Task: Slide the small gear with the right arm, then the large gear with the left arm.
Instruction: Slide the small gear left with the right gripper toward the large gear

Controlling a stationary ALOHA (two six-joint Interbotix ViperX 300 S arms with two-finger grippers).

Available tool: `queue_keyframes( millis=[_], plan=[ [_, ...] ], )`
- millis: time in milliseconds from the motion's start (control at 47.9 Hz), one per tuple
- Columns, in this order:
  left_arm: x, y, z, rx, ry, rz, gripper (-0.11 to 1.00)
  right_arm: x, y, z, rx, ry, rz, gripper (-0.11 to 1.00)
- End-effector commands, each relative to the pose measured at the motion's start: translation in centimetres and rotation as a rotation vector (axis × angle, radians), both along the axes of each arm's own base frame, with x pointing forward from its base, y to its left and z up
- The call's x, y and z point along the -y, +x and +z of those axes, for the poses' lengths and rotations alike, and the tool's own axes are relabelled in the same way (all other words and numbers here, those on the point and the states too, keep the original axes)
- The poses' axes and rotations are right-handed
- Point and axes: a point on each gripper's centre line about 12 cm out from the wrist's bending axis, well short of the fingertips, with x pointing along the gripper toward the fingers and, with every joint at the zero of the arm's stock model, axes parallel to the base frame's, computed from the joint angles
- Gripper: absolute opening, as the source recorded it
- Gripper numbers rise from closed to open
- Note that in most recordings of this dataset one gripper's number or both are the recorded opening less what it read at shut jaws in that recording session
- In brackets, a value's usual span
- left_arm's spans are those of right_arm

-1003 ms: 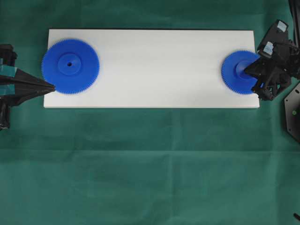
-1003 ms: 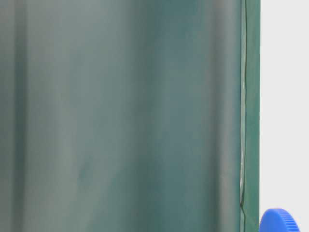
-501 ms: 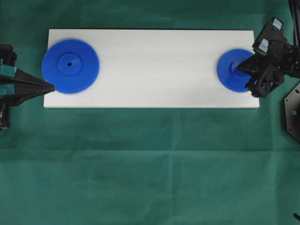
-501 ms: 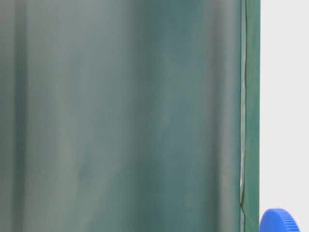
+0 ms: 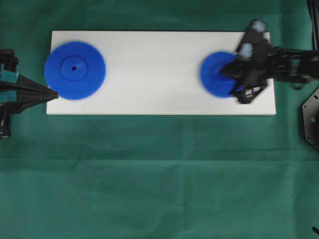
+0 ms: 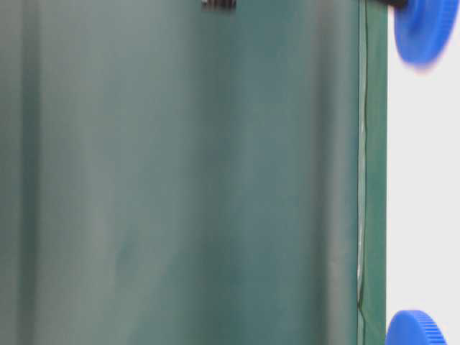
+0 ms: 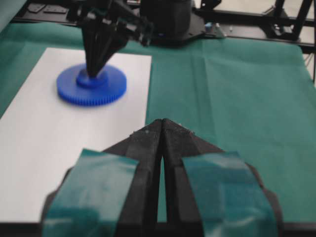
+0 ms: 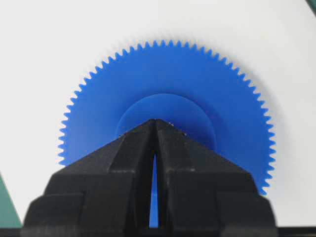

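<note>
The small gear [image 5: 218, 74] is pushed at its hub by the right gripper [image 5: 232, 73], fingers pressed together. Contact may be lost if the tip rides over the hub.

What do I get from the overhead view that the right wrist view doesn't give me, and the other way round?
Overhead alone: the large gear at the white board's left end, the left gripper pointing at its lower left rim, and the green cloth around the board.

Right wrist alone: the right gripper's tips pressed together on the raised hub, and the small gear's individual teeth, crisp here but blurred overhead.

Both: the small gear on the board with the right gripper on its hub.
</note>
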Motion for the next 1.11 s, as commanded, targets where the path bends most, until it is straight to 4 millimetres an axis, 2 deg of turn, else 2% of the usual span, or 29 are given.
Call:
queue_keyframes(
  millis=[0, 146, 167, 292, 480, 773, 1086],
  plan=[
    [0.0, 0.1, 0.2, 0.009, -0.003, 0.003, 0.00, -0.7, 2.4, -2.2, -0.061, 0.021, 0.045, 0.50],
    [0.0, -0.2, 0.1, 0.014, -0.003, 0.001, 0.00, -0.4, 8.0, -2.9, -0.044, 0.004, 0.094, 0.50],
    [0.0, -0.2, 0.1, 0.017, -0.003, 0.000, 0.00, -0.2, 9.2, -2.8, -0.032, -0.005, 0.104, 0.50],
    [0.0, -0.9, 0.3, 0.041, -0.004, -0.002, 0.00, -0.3, 13.9, -2.7, 0.004, -0.046, 0.164, 0.50],
    [0.1, -2.0, 0.3, 0.075, -0.004, -0.003, 0.00, -0.3, 18.9, -1.8, 0.037, -0.098, 0.222, 0.50],
    [0.1, -2.8, -0.2, 0.060, -0.003, -0.004, 0.00, -0.1, 22.7, -1.2, 0.086, -0.131, 0.245, 0.50],
    [0.1, -2.8, -0.4, 0.051, -0.005, -0.004, 0.00, 0.1, 23.0, -1.0, 0.087, -0.145, 0.252, 0.50]
  ],
)
